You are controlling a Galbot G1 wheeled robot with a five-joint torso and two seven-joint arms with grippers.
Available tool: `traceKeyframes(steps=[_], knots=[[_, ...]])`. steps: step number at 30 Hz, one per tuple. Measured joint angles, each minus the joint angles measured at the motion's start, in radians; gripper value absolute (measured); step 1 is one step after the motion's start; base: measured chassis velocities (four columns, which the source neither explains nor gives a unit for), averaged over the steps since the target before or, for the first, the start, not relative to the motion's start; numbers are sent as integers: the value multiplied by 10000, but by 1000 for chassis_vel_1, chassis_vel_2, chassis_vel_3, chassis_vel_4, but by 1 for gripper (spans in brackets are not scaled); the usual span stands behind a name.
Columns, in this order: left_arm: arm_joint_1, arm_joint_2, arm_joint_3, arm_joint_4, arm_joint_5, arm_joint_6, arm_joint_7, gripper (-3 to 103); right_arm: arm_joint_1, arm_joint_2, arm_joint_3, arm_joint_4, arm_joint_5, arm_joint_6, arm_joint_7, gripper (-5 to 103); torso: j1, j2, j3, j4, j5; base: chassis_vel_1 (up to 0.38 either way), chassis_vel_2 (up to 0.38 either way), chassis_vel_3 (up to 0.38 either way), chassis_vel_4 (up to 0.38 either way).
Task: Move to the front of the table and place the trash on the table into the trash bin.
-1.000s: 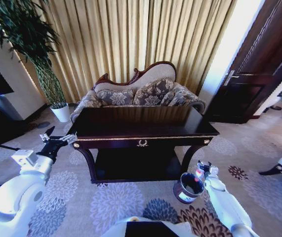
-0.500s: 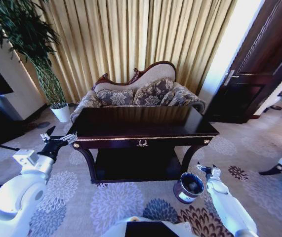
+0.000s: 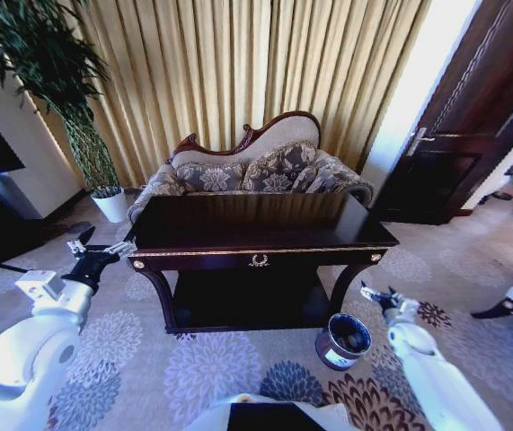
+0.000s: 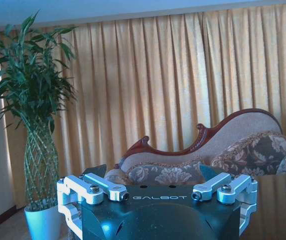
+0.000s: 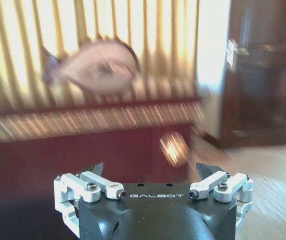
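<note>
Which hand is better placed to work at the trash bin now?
Right. The right hand hangs open just beside the trash bin on the carpet, while the left hand, also open, sits off the table's front left corner.

The table (image 3: 256,235) is dark, shiny wood. The trash bin (image 3: 343,341) looks smooth and shiny. The sofa (image 3: 256,171) is soft flowery cloth with a wood frame.

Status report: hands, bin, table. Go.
Left hand open, empty, off the table's left front corner. Right hand open, empty, just right of the trash bin. Bin on the carpet by the table's right front leg. No trash visible on the tabletop.
</note>
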Motion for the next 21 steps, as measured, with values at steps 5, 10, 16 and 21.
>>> traceKeyframes(steps=[5,10,16,21], knots=[[20,-101,-44,70,-28,-80,-1,100,-1088,-197,668,2676,754,-430,-52,100,0,0,0,-1,0,0,0,0,0],[35,-175,-39,49,-209,-154,-58,100,-1753,-181,628,5402,1181,-1121,557,100,-1,1,-1,-1,-3,0,0,0,0],[140,-170,-147,-158,-277,-156,-73,100,-1716,-531,109,7689,1916,-1936,1555,100,1,0,0,2,0,0,0,0,0],[210,-202,-248,-263,-312,-164,-61,100,-2020,-695,295,8672,2132,-2096,1687,100,0,1,-1,-2,-1,0,0,0,0]])
